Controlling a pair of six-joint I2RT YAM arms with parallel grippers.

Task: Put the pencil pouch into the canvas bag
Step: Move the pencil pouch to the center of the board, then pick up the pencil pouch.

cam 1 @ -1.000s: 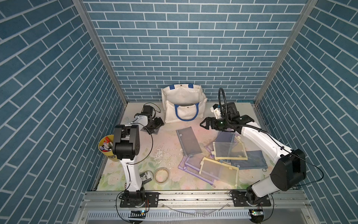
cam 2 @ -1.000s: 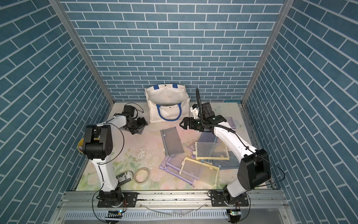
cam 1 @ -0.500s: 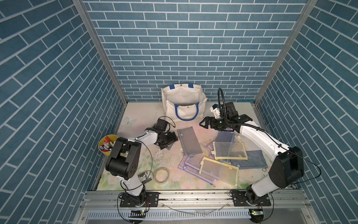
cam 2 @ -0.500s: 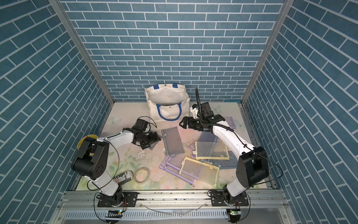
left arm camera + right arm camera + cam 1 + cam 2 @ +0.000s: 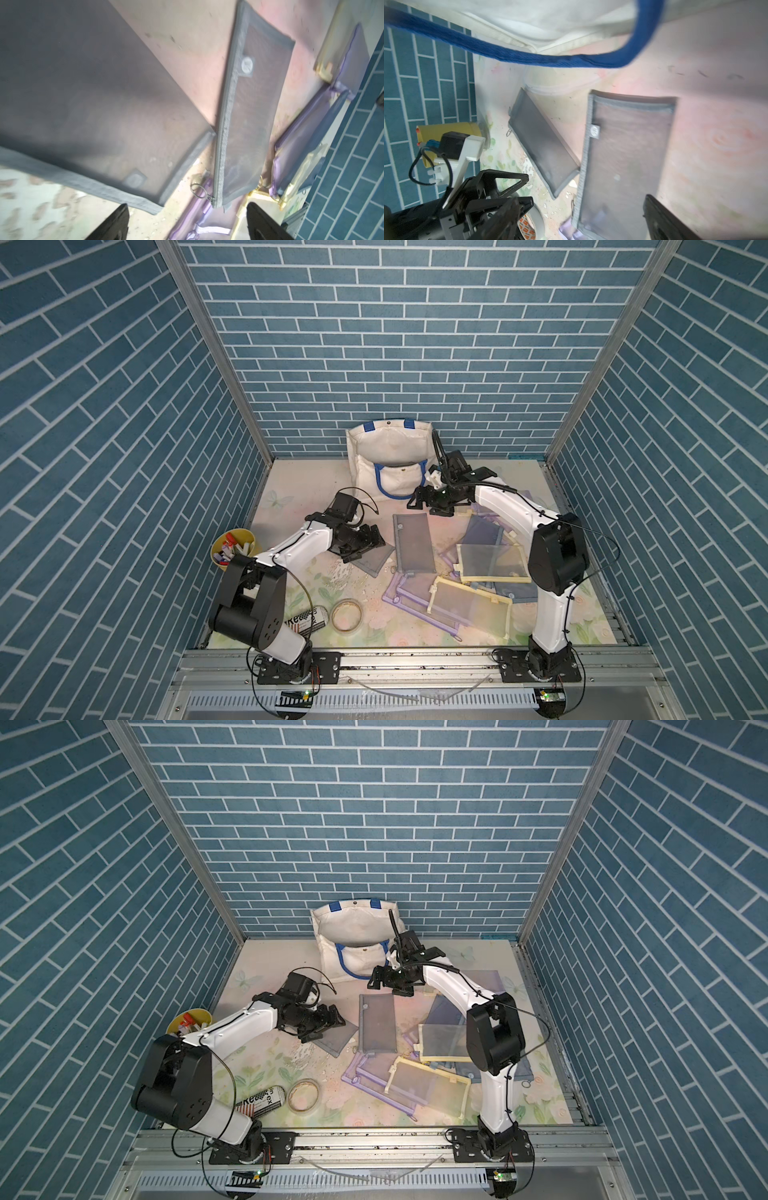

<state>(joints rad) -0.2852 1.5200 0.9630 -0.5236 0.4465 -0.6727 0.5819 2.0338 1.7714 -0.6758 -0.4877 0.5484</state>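
The off-white canvas bag [image 5: 388, 448] [image 5: 357, 928] with blue handles stands at the back wall, its mouth facing forward. A long grey mesh pencil pouch [image 5: 413, 543] [image 5: 253, 124] [image 5: 623, 155] lies flat mid-table. A smaller grey pouch [image 5: 372, 558] [image 5: 93, 104] [image 5: 544, 141] lies beside it, touching its edge. My left gripper [image 5: 370, 545] [image 5: 187, 224] hovers open over the smaller pouch's corner. My right gripper [image 5: 428, 506] [image 5: 583, 218] is open above the long pouch's far end, just in front of the bag's blue handle [image 5: 550, 58]. Neither holds anything.
A yellow cup of markers [image 5: 232, 545] stands at the left edge. A tape roll [image 5: 347, 614] and a can [image 5: 305, 618] lie at the front left. Several purple and yellow-edged pouches [image 5: 488, 562] overlap on the right, under the right arm.
My left arm has swung from the back left corner to mid-table, and the smaller grey pouch now lies beneath it. My right gripper has shifted slightly toward the long pouch's far end.
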